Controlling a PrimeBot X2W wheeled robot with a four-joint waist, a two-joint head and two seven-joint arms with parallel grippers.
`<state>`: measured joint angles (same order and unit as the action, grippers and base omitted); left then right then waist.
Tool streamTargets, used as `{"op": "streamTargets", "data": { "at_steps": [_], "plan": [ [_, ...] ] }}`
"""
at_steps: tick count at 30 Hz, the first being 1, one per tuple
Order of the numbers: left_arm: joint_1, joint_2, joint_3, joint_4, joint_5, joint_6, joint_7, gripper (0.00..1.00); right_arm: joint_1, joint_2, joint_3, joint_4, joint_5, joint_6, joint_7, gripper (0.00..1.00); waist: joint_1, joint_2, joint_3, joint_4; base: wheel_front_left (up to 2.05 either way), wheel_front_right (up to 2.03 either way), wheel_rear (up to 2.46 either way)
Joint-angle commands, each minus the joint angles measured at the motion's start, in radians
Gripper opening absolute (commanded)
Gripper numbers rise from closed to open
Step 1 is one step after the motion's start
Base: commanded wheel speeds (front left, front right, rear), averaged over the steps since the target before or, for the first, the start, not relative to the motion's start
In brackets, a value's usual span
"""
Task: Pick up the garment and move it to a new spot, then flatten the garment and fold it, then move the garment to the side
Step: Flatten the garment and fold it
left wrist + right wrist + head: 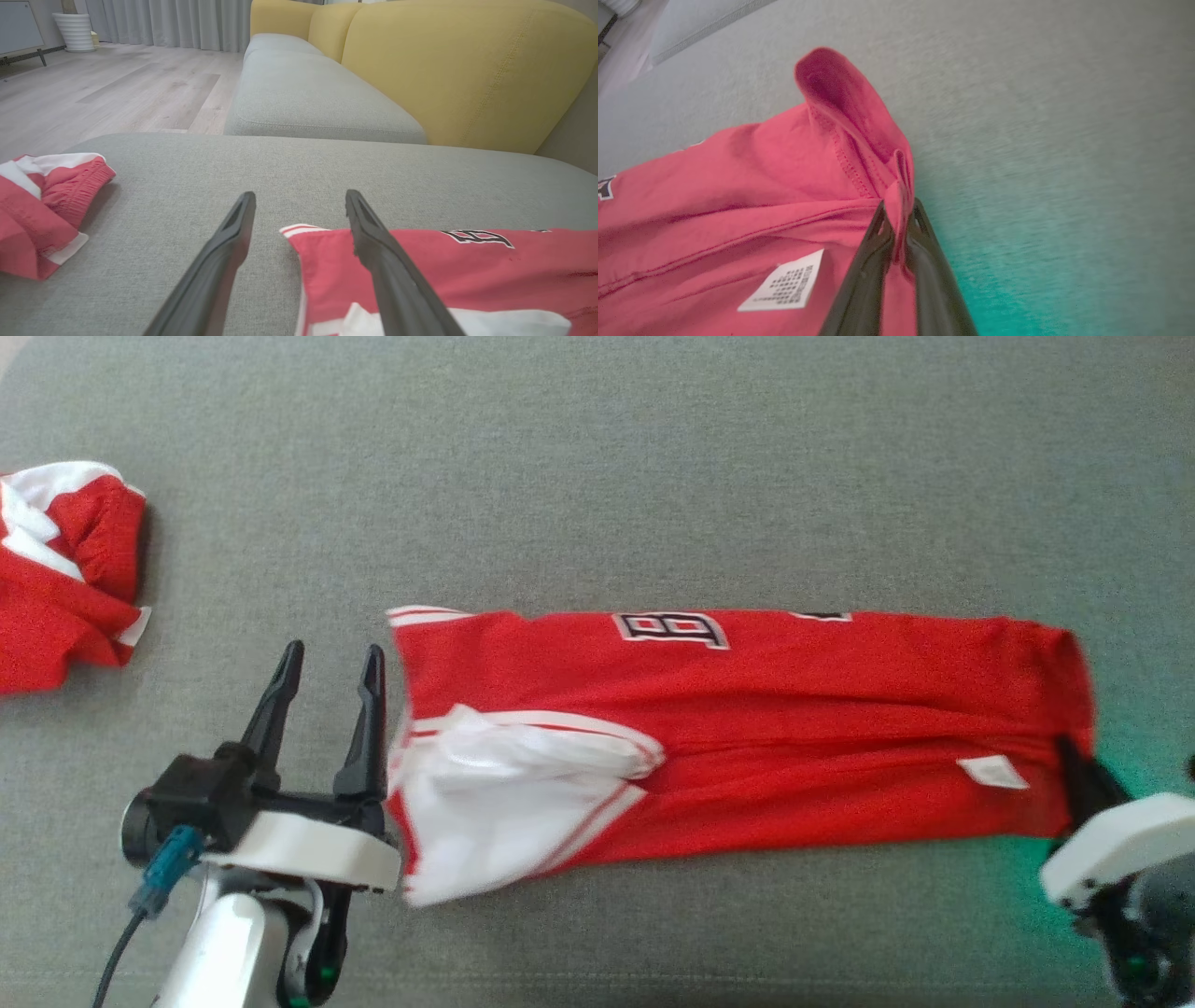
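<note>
— On the grey seat [653, 476], straight before me, the garment [794, 709] lies as one long band, running from left to right.

— What room do you have around it?

— Beyond its far long edge there is much bare seat, and on the near side a narrower strip. Its left end is just beside my left tool [333, 651], and its right end is at my right tool [1072, 756]. Far to the left lies a second garment [65, 579], red and white, crumpled, well apart from the first.

— And how do the tools stand?

— My left tool is spread wide, with nothing between its fingers. In the left wrist view one finger [385, 266] crosses in front of the red cloth; whether it touches, I cannot tell. My right tool is pressed together on the hem [899, 193] of the right end, with a small pleat of cloth pinched between the two fingers.

— Tell me about the material, please.

— It is thin red cloth, smooth, with soft creases along its length. A white panel [504, 793] with red stripes lies bunched at the left end. A black-and-white print [670, 628] sits at the far edge, and a small white label [992, 771] lies near the right end. The seat is woven, a little rough. Behind it, in the left wrist view, stands a yellow backrest [467, 70].
</note>
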<state>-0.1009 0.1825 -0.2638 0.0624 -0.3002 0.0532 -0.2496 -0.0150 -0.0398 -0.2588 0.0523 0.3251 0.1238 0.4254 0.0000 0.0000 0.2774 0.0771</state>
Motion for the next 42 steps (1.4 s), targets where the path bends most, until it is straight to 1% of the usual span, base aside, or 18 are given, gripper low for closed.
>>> {"op": "streamTargets", "data": {
  "at_steps": [1,8,10,12,14,17,20,23,25,27,28,31,32,38,41,42],
  "plan": [
    [-0.022,0.007,0.048,-0.028,0.014,0.000,-0.012,1.00,-0.039,-0.010,-0.012,-0.045,-0.009,0.007,-0.005,0.00,0.0000,0.0000,-0.006,-0.003,0.00,0.00,0.00],
    [-0.008,0.000,0.057,-0.027,0.024,-0.004,-0.012,1.00,-0.082,-0.010,-0.186,-0.070,-0.047,0.007,0.037,0.00,0.0000,0.0000,-0.027,-0.014,0.00,0.00,0.00],
    [-0.005,-0.001,0.060,-0.026,0.027,-0.005,-0.012,1.00,-0.092,-0.010,-0.207,-0.083,-0.053,0.007,0.053,0.00,0.0000,0.0000,-0.035,-0.018,0.00,0.00,0.00],
    [0.000,-0.002,0.063,-0.025,0.028,-0.004,-0.012,1.00,-0.104,-0.010,-0.184,-0.101,-0.047,0.007,0.066,0.00,0.0000,0.0000,-0.045,-0.025,0.00,0.00,0.00],
    [0.006,-0.002,0.065,-0.022,0.030,-0.002,-0.012,1.00,-0.118,-0.010,-0.127,-0.123,0.013,0.007,0.078,0.00,0.0000,0.0000,-0.057,-0.032,0.00,0.00,0.00],
    [0.014,-0.003,0.063,-0.019,0.032,-0.003,-0.012,1.00,-0.122,-0.010,-0.007,-0.173,0.078,0.007,0.093,0.00,0.0000,0.0000,-0.075,-0.041,0.00,0.00,0.00],
    [0.021,-0.003,0.060,-0.014,0.034,-0.002,-0.012,1.00,-0.120,-0.010,0.141,-0.198,0.174,0.007,0.081,0.00,0.0000,0.0000,-0.094,-0.045,0.00,0.00,0.00],
    [0.021,-0.008,0.049,-0.008,0.035,-0.004,-0.012,1.00,-0.109,-0.010,0.314,-0.179,0.289,0.007,0.029,0.00,0.0000,0.0000,-0.111,-0.035,0.00,0.00,0.00],
    [0.021,-0.013,0.041,-0.006,0.035,-0.005,-0.012,1.00,-0.105,-0.010,0.429,-0.153,0.365,0.007,-0.019,0.00,0.0000,0.0000,-0.119,-0.025,0.00,0.00,0.00],
    [0.018,-0.016,0.033,-0.003,0.035,-0.007,-0.012,1.00,-0.112,-0.010,0.530,-0.115,0.412,0.007,-0.072,0.00,0.0000,0.0000,-0.122,-0.011,0.00,0.00,0.00],
    [0.018,-0.016,0.033,-0.003,0.035,-0.007,-0.012,1.00,-0.112,-0.010,0.530,-0.115,0.412,0.007,-0.072,0.00,0.0000,0.0000,-0.122,-0.011,0.00,0.00,0.00],
    [0.016,-0.018,0.027,-0.001,0.035,-0.006,-0.012,1.00,-0.137,-0.010,0.668,-0.044,0.476,0.007,-0.150,0.00,0.0000,0.0000,-0.123,0.010,0.00,0.00,0.00],
    [0.015,-0.019,0.025,0.000,0.035,-0.006,-0.012,1.00,-0.150,-0.010,0.705,-0.016,0.482,0.007,-0.173,0.00,0.0000,0.0000,-0.122,0.018,0.00,0.00,0.00],
    [0.010,-0.020,0.022,0.006,0.032,-0.003,-0.012,1.00,-0.231,-0.010,0.885,0.137,0.556,0.007,-0.279,0.00,0.0000,0.0000,-0.109,0.055,0.00,0.00,0.00],
    [0.008,-0.021,0.021,0.012,0.030,-0.003,-0.012,1.00,-0.273,-0.010,0.939,0.217,0.568,0.007,-0.320,0.00,0.0000,0.0000,-0.103,0.067,0.00,0.00,0.00],
    [0.007,-0.021,0.020,0.014,0.029,-0.003,-0.012,1.00,-0.296,-0.010,0.964,0.262,0.584,0.007,-0.345,0.00,0.0000,0.0000,-0.100,0.072,0.00,0.00,0.00]
  ]
}}
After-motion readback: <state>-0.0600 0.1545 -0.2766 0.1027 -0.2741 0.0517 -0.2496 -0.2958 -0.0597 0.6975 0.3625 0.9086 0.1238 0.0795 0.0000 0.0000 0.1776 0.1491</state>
